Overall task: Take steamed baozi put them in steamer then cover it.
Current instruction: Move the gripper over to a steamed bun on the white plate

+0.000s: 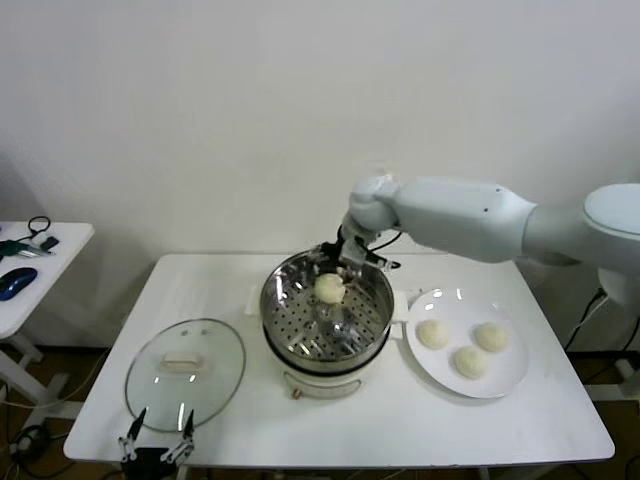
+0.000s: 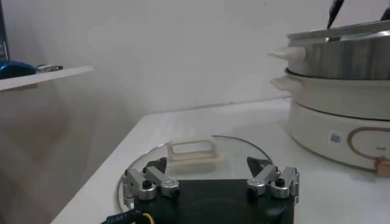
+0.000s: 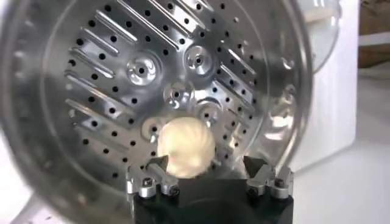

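One cream-white round baozi (image 3: pixel 186 147) sits in the shiny steel steamer (image 1: pixel 372 290) beneath the right gripper (image 3: pixel 207 176) (fingers spread); three wait on the white plate (image 1: pixel 513 380), the glass cover (image 1: pixel 185 372) unplaced by the idle, spread left gripper (image 2: pixel 211 181).

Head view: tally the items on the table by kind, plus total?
Baozi: 4, one in the steamer, three on the plate
Steamer: 1
Glass lid: 1
White plate: 1
Total: 7
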